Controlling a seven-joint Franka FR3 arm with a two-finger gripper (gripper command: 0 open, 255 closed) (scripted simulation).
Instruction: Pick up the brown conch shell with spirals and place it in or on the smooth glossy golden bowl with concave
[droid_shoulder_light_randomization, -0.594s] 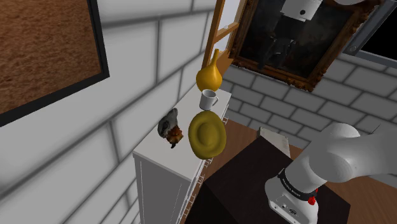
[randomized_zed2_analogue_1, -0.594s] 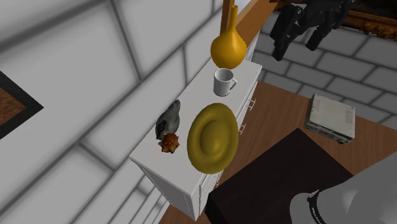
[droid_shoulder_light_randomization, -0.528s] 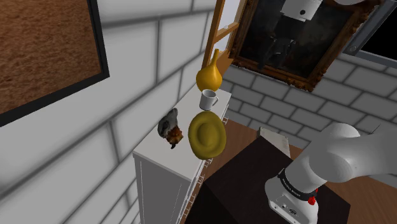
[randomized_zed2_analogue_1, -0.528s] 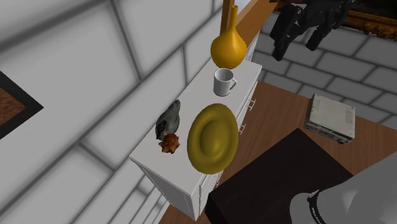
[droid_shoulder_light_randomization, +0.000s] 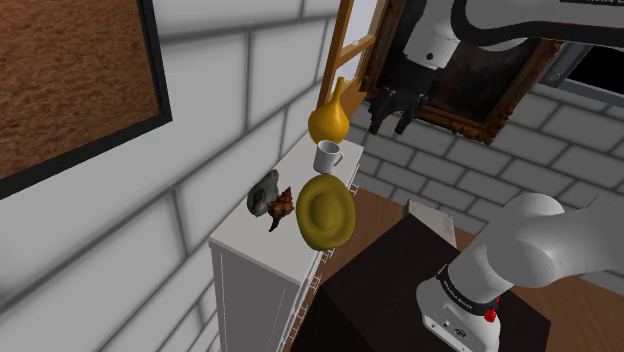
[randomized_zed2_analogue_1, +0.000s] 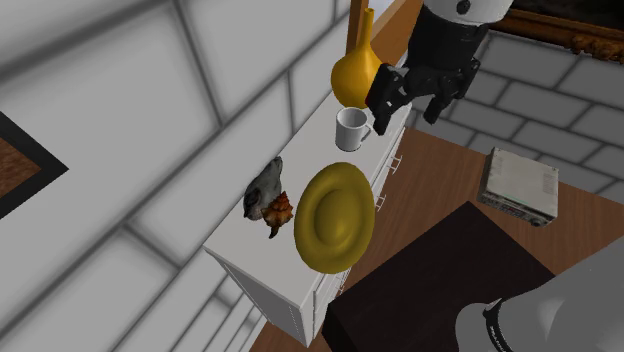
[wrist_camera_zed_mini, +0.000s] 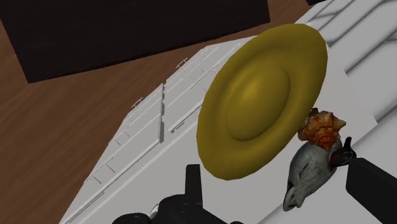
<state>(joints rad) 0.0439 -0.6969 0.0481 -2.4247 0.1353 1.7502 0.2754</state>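
Observation:
The brown spiral conch shell (droid_shoulder_light_randomization: 282, 206) (randomized_zed2_analogue_1: 278, 210) (wrist_camera_zed_mini: 322, 126) lies on the white cabinet top (droid_shoulder_light_randomization: 250, 235), touching the rim of the golden bowl (droid_shoulder_light_randomization: 325, 212) (randomized_zed2_analogue_1: 335, 217) (wrist_camera_zed_mini: 261, 108). The bowl stands tilted on its edge at the cabinet's front. My gripper (droid_shoulder_light_randomization: 390, 110) (randomized_zed2_analogue_1: 408, 98) (wrist_camera_zed_mini: 275, 170) hangs open in the air above the white mug, well apart from the shell and the bowl, with nothing between its fingers.
A grey figure (randomized_zed2_analogue_1: 265, 188) (wrist_camera_zed_mini: 310, 168) lies right behind the shell. A white mug (randomized_zed2_analogue_1: 351, 129) and a yellow long-necked vase (randomized_zed2_analogue_1: 358, 75) stand at the cabinet's far end, close under the gripper. A pale box (randomized_zed2_analogue_1: 518, 185) sits on the wooden floor beside the dark stand (randomized_zed2_analogue_1: 440, 280).
The arm has swung down and toward the cabinet, bringing the gripper over the mug. The shell has shifted and turned slightly, now against the bowl's rim.

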